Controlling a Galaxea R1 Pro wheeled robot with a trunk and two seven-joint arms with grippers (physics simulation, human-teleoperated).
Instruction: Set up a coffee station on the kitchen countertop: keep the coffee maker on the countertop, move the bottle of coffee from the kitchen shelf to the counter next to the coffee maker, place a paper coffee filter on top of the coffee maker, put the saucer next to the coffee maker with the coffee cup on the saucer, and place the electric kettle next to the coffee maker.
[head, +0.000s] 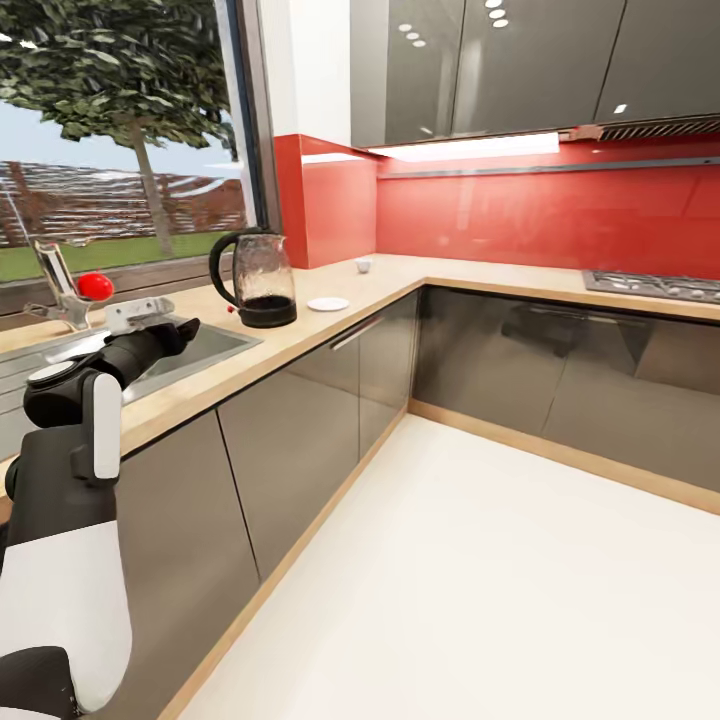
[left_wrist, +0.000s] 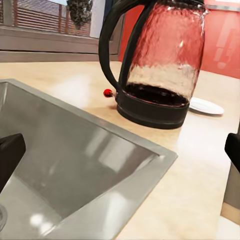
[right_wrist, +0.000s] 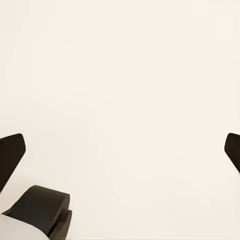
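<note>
Left gripper (left_wrist: 120, 150) spread over sink (left_wrist: 75, 160) edge, electric kettle (left_wrist: 157, 65) beyond.

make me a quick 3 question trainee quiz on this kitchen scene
1. True or false: the electric kettle stands inside the sink.
2. Which lies nearer the kettle: A the saucer, B the coffee cup?
3. What state are the left gripper jaws in?

Key: 1 false, it stands on the countertop beside the sink. 2 A. 3 open, holding nothing.
</note>
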